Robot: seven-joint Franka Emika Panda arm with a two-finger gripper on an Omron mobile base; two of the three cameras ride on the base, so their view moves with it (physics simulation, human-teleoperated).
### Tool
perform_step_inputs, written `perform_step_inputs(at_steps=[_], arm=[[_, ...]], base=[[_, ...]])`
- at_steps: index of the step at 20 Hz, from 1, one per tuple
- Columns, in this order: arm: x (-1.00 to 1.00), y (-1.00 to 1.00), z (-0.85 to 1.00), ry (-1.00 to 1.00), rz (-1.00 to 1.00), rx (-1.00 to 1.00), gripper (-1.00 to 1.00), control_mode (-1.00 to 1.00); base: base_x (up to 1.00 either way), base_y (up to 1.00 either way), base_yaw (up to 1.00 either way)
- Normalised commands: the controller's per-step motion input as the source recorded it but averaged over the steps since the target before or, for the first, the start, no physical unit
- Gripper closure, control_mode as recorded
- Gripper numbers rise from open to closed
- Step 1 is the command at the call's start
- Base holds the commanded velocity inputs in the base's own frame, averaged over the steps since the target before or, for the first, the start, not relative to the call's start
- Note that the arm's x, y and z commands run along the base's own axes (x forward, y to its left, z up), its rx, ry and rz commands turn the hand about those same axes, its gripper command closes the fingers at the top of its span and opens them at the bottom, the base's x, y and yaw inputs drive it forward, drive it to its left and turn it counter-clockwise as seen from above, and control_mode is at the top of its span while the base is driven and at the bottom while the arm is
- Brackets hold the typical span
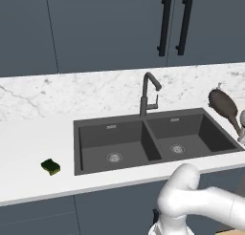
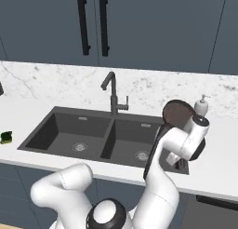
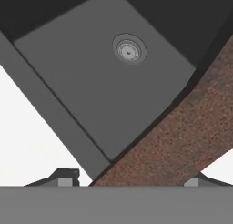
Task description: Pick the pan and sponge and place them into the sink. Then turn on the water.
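The pan (image 2: 178, 112) hangs tilted in the air over the right end of the sink (image 2: 42, 122), its reddish-brown inside showing. My gripper (image 2: 182, 159) is shut on it. In the hand view the pan (image 3: 182, 141) runs as a brown band between my fingertips (image 3: 64, 177), with a basin floor and its round drain (image 3: 129, 50) beyond. From the left base view the pan (image 1: 222, 104) floats above the sink's right rim (image 1: 225, 129), its handle slanting down to the right. The green-and-yellow sponge (image 1: 50, 166) lies on the counter left of the sink, far from my gripper. The faucet (image 1: 146, 93) stands behind the divider; no water runs.
A white soap dispenser (image 2: 201, 105) stands on the counter behind the pan, at the sink's right end. The white counter (image 1: 28, 148) stretches left of the sink. Dark cabinet doors with black handles (image 1: 165, 26) hang above the marble backsplash.
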Motion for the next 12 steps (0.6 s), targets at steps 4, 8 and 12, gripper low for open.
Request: perform_step_inputs(at_steps=[4, 8, 12], arm=[[0.00, 0.57, 0.16, 0.00, 0.00, -0.16, 1.00, -1.00], [0.00, 0.36, 0.20, 0.00, 0.00, -0.12, 1.00, -1.00], [0.00, 0.19, 0.20, 0.00, 0.03, -0.13, 1.00, -1.00]], base=[[0.00, 0.00, 0.00], [0.00, 0.00, 0.00], [0.00, 0.00, 0.00]])
